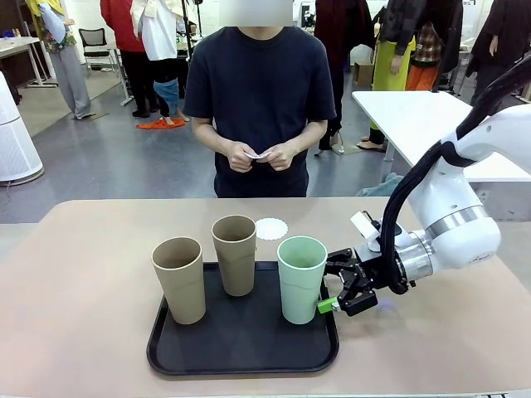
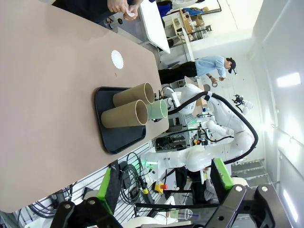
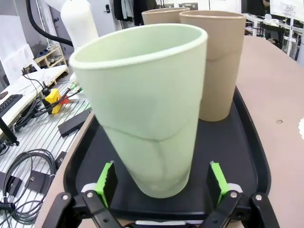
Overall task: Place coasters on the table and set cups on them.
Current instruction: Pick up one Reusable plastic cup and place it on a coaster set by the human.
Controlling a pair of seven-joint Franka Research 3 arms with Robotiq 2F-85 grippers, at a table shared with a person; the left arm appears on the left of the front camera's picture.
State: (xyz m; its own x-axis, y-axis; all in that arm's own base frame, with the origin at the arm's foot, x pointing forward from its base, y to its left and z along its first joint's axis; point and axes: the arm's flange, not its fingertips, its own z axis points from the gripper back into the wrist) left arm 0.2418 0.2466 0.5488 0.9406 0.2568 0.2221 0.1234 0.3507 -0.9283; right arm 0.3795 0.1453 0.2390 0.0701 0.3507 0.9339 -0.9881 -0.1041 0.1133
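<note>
mint cup (image 3: 147, 109) between spread fingers (image 3: 105, 180) of right gripper (image 3: 161, 180) (touching neither)

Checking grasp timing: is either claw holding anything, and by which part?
Nothing. The right claw stands open around the base of the mint green cup, pads not touching; the left claw is open.

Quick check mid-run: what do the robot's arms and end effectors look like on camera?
The right arm is glossy white with a silver ring at the wrist and a black cable running along it. The right end effector and left end effector are black, jointed, with bright green pads.
</note>
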